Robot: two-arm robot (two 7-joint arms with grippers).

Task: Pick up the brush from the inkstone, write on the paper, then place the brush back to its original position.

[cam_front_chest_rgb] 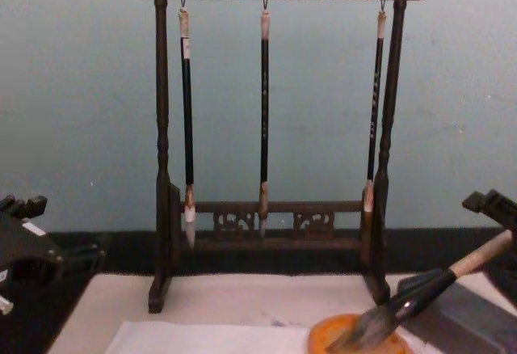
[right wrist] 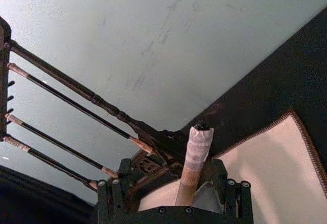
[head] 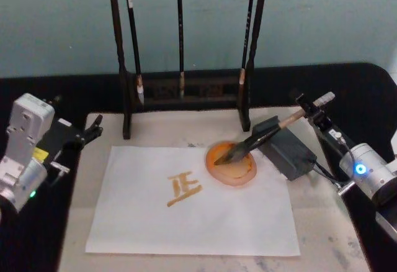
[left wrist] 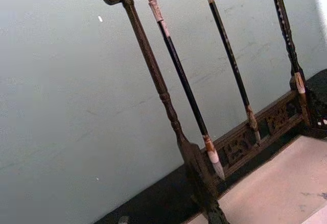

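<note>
Thick calligraphy brush [head: 260,138] lying slanted, bristles in the orange inkstone [head: 231,163] at 2 o'clock of the paper [head: 192,210]. Right tool [right wrist: 196,183] open around its pale, taped upper handle. Probably light, stiff shaft, soft wet tip. Left tool [head: 93,129] idle at 9 o'clock, open and empty

a calligraphy workstation: wooden brush rack [cam_front_chest_rgb: 275,128], felt mat [head: 322,222], plain teal wall [cam_front_chest_rgb: 81,87].

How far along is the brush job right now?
Writing looks done: an orange character sits on the paper. The brush lies with its tip in the inkstone, handle between the right claw fingers. Left to do: pulling back. The left claw waits aside.
</note>
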